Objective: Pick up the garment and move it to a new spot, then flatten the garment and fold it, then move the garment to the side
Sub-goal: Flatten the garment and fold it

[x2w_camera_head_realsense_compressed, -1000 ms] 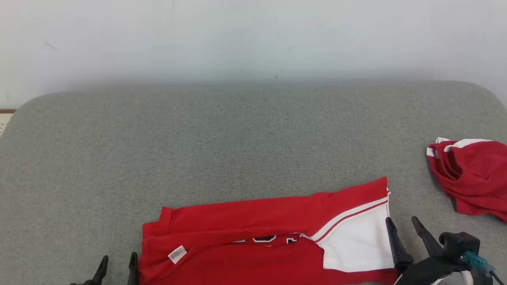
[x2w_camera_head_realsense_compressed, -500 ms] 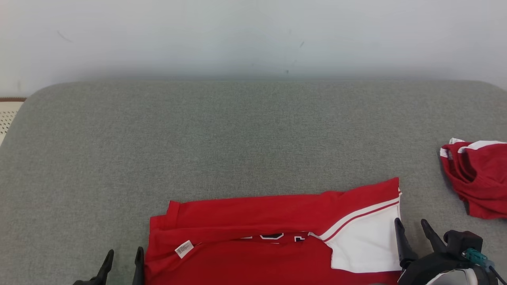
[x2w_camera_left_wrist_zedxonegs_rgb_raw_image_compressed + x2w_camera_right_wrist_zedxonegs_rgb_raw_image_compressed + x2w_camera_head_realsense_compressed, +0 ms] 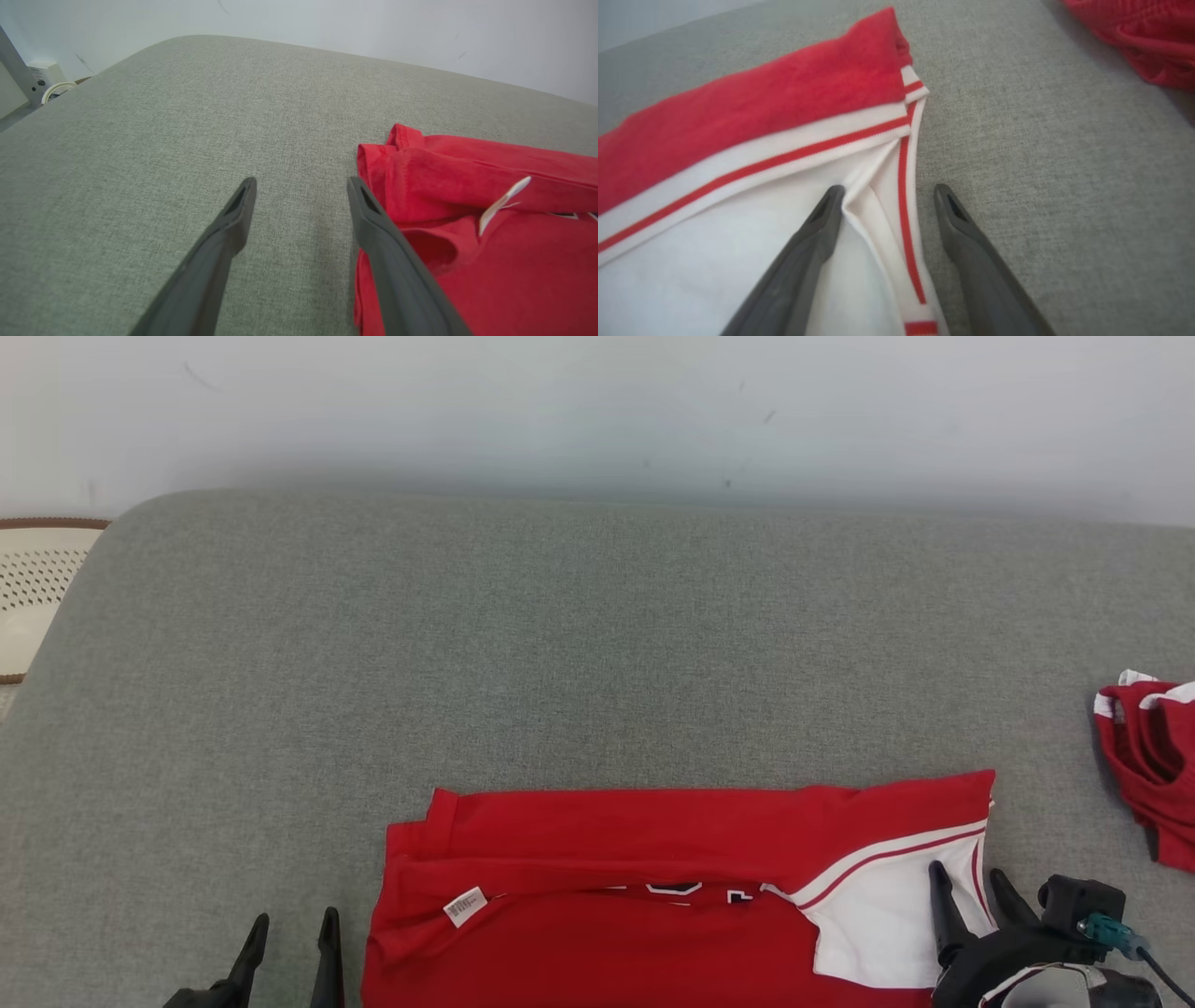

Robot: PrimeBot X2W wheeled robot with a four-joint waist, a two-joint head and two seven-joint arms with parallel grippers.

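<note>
Your garment (image 3: 653, 840) is lying folded into a long red band at the near edge of the grey fabric surface (image 3: 597, 644), a bit right of centre. It has a white panel with red striping (image 3: 794, 154) at its right end and a little white tag (image 3: 465, 906) sticking out near the left end.

Your right gripper (image 3: 965, 873) is wide open with nothing in it. It's straddling that striped edge, one finger over the white panel and the other over bare grey fabric. It's actually touching the panel.

Your left gripper (image 3: 302, 182) is also spread wide and empty, over the grey surface just beside the garment's left hem.

A second red garment (image 3: 1148, 765) sits bunched at the far right, well apart.
</note>
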